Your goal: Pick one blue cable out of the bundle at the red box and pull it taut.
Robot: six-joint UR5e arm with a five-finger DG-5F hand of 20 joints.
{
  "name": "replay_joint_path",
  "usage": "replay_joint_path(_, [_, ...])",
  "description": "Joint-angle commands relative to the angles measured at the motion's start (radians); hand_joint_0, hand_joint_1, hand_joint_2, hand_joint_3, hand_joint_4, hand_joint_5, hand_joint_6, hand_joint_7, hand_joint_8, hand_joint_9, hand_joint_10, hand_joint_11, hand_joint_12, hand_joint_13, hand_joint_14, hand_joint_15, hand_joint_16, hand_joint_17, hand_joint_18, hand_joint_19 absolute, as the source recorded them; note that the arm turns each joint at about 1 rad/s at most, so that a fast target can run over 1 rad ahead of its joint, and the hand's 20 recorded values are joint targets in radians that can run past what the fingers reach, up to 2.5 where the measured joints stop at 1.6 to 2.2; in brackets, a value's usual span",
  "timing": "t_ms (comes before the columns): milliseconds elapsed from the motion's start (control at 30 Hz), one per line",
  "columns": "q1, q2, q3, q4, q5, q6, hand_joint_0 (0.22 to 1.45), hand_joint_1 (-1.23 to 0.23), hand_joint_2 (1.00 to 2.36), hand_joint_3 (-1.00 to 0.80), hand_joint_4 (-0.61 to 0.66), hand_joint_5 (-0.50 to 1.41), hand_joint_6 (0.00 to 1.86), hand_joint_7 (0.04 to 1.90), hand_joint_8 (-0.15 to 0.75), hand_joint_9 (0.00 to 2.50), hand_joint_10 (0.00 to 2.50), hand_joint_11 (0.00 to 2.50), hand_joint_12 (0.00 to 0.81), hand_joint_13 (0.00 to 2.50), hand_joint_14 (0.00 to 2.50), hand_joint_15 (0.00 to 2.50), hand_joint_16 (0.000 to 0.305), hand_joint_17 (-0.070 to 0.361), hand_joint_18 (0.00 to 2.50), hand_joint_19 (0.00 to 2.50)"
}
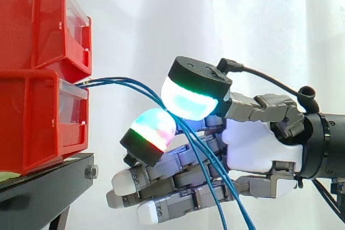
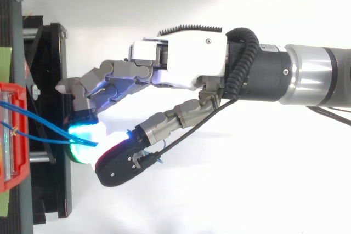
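Pinching the blue cables (image 1: pixel 124 83) beside the red box (image 1: pixel 38 122), your hand (image 1: pixel 253 144) closes two pads (image 1: pixel 188 98) for pulling taut.

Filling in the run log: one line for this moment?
phase: grasp | hand: pads pinching blue cables from red box | cables: slack, curved | count pinched: cannot tell

Stacked bins (image 1: pixel 32 117) sit on a stand (image 1: pixel 48 179) at left; cables (image 1: pixel 124 82) run from them rightward, passing between the hand's (image 1: pixel 259 144) pads (image 1: pixel 188 100).
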Motion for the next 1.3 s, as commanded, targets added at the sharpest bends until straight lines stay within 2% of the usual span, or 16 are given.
replay_joint_path(0, [-0.001,0.000,0.000,0.001,-0.003,0.002,0.56,-0.66,1.01,-0.37,0.16,-0.11,0.78,1.09,0.293,0.68,0.00,0.17,0.378,0.29,0.00,0.00,0.058,0.130,0.32,0.16])
replay_joint_path(100, [0.001,0.000,0.000,0.001,-0.003,0.002,0.59,-0.73,1.01,-0.32,0.16,-0.11,0.78,1.11,0.297,0.68,0.00,0.18,0.372,0.29,0.00,0.00,0.057,0.128,0.33,0.16])
replay_joint_path(167, [-0.001,0.000,0.000,0.003,-0.003,0.002,0.61,-0.79,1.01,-0.29,0.16,-0.13,0.81,1.06,0.301,0.66,0.01,0.18,0.372,0.29,0.00,0.00,0.057,0.127,0.34,0.15])
replay_joint_path(500, [-0.001,-0.001,0.000,0.003,0.000,-0.002,0.64,-0.90,1.02,-0.23,0.14,-0.16,0.85,1.02,0.299,0.60,0.01,0.19,0.377,0.28,0.00,0.00,0.057,0.129,0.34,0.11])
replay_joint_path(700, [-0.001,-0.001,0.000,0.000,0.002,-0.002,0.69,-0.95,1.02,-0.28,0.15,-0.19,0.87,0.96,0.291,0.54,0.00,0.19,0.379,0.24,0.00,0.00,0.058,0.131,0.32,0.08])
replay_joint_path(867, [0.002,0.000,0.000,0.000,0.002,-0.002,0.70,-1.00,1.00,-0.50,0.17,-0.21,0.88,0.89,0.282,0.47,0.00,0.18,0.379,0.20,0.00,0.00,0.059,0.133,0.29,0.08])
replay_joint_path(1000, [0.001,0.000,0.000,0.000,0.002,-0.002,0.57,-0.94,1.00,-0.50,0.19,-0.21,0.87,0.88,0.292,0.48,0.00,0.18,0.383,0.22,0.00,0.00,0.060,0.134,0.31,0.10])
replay_joint_path(1033, [0.001,0.000,0.000,0.000,0.002,-0.002,0.54,-0.88,1.00,-0.50,0.21,-0.20,0.86,0.88,0.311,0.51,0.00,0.18,0.391,0.23,0.00,0.00,0.061,0.138,0.32,0.11])
replay_joint_path(1133, [0.002,0.000,-0.001,-0.002,0.002,-0.002,0.50,-0.81,1.00,-0.50,0.22,-0.18,0.85,0.91,0.332,0.56,0.00,0.18,0.402,0.25,0.00,0.00,0.063,0.143,0.34,0.12])
replay_joint_path(1200, [0.002,-0.001,0.000,-0.002,0.002,-0.002,0.52,-0.75,1.00,-0.50,0.21,-0.17,0.84,0.93,0.329,0.57,0.00,0.18,0.400,0.26,0.00,0.00,0.063,0.141,0.35,0.13])
replay_joint_path(1267, [0.002,-0.001,0.000,-0.002,0.002,-0.002,0.58,-0.69,1.00,-0.49,0.20,-0.16,0.84,0.97,0.319,0.61,0.00,0.19,0.384,0.26,0.00,0.00,0.059,0.133,0.34,0.14])
